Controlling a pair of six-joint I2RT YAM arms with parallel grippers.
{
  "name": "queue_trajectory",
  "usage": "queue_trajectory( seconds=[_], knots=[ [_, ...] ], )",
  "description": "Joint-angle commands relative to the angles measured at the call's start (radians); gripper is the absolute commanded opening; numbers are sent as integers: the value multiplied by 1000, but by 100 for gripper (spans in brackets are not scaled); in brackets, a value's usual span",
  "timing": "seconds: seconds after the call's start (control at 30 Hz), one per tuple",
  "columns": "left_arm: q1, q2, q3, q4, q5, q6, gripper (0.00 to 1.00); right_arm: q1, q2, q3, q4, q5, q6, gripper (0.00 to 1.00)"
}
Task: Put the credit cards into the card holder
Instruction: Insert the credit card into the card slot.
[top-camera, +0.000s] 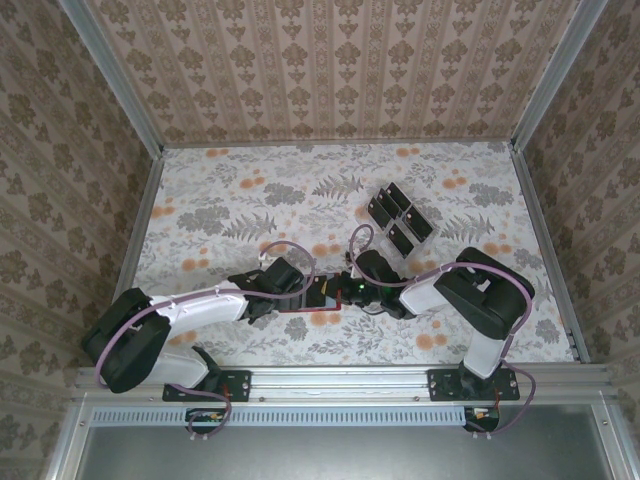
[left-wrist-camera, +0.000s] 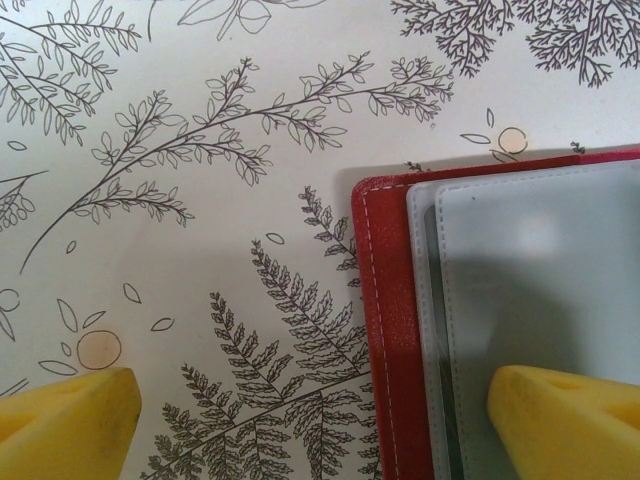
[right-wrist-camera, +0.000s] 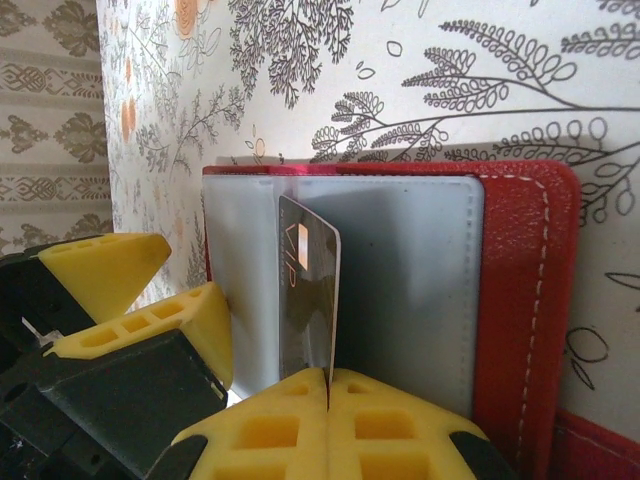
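Near: right gripper (right-wrist-camera: 328, 385) pinches one credit card (right-wrist-camera: 308, 300), dark and glossy with an orange mark. It stands on edge, long axis pointing straight out from the fingertips over the open card holder (right-wrist-camera: 520, 300), red with a grey inside. The left gripper (left-wrist-camera: 315, 420) is spread, one finger (left-wrist-camera: 560, 420) over the grey pocket. Far: other credit cards (top-camera: 400, 215) lie clustered on the table (top-camera: 250, 200).

Held card (right-wrist-camera: 308, 300): a small orange angular mark near its upper end, seen at a steep slant between the closed fingers of the right gripper (right-wrist-camera: 327, 378); the letters "VIP" can be made out.
Card holder (right-wrist-camera: 520, 300): nothing readable on red cover or grey inside.
Loose cards (top-camera: 400, 215): too small to read.
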Motion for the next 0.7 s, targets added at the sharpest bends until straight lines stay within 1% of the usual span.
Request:
queue_trajectory(
  seconds=[0.0, 0.67],
  knots=[
    [5, 13, -34, -72, -5, -1, 100, 11, 8, -24, -32, -11, 14, 0],
    [4, 21, -32, -67, -4, -1, 100, 13, 76, 26, -27, -60, 20, 0]
  ],
)
